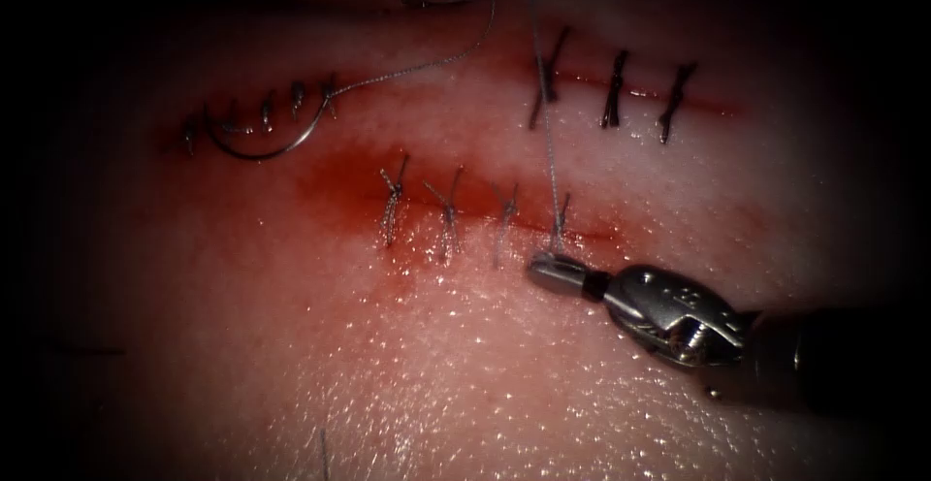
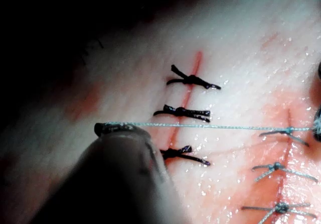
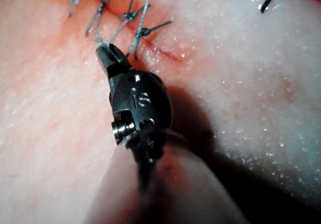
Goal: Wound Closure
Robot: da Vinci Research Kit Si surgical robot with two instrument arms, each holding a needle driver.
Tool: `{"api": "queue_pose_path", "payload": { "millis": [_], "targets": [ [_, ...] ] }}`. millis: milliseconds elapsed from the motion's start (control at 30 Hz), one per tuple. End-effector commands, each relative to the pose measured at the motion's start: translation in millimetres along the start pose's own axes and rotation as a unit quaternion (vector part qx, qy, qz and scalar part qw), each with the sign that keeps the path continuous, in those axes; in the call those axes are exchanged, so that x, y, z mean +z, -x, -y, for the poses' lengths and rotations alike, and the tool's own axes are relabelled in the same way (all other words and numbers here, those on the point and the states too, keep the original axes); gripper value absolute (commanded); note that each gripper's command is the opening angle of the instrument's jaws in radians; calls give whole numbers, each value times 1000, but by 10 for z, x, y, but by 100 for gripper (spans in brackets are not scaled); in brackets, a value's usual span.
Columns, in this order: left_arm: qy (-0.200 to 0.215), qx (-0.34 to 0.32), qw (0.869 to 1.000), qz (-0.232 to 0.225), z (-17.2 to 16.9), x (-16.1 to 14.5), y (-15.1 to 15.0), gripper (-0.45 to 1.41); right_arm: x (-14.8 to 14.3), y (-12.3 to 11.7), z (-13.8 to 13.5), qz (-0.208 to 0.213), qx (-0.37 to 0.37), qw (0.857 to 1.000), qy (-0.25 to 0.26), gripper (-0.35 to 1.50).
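Tissue (image 1: 465,365) carries three cuts; the middle one (image 1: 582,234) has four pale stitches. At its rightmost stitch (image 1: 560,221) the right pincer (image 1: 545,270) sits closed on a short thread tail, while the thread (image 1: 549,142) runs taut up to the left pincer (image 2: 114,129), shut on that strand. Needle (image 1: 262,144) lies free on the tissue by the upper-left stitched cut, held by neither tool. This looks like knot work; steady, opposed tension seems called for
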Motion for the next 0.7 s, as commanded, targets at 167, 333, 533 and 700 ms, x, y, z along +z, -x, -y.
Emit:
{"api": "queue_pose_path", "payload": {
  "millis": [167, 333, 533, 700],
  "targets": [
    [-4, -5, 1000, 2, 2, 16, -1, -45, 7, 20, 8, 12, 83, 996, 0, -35],
    [-9, -4, 1000, 5, 5, 22, 3, -45, 9, 29, 4, 18, 119, 993, 5, -35],
    [-14, 2, 1000, 6, 5, 28, 11, -45, 7, 49, 10, 52, 139, 989, 6, -35],
    [-17, 1, 1000, 5, 8, 30, 12, -45, 2, 62, 17, 67, 151, 986, 10, -35]
  ]
}}
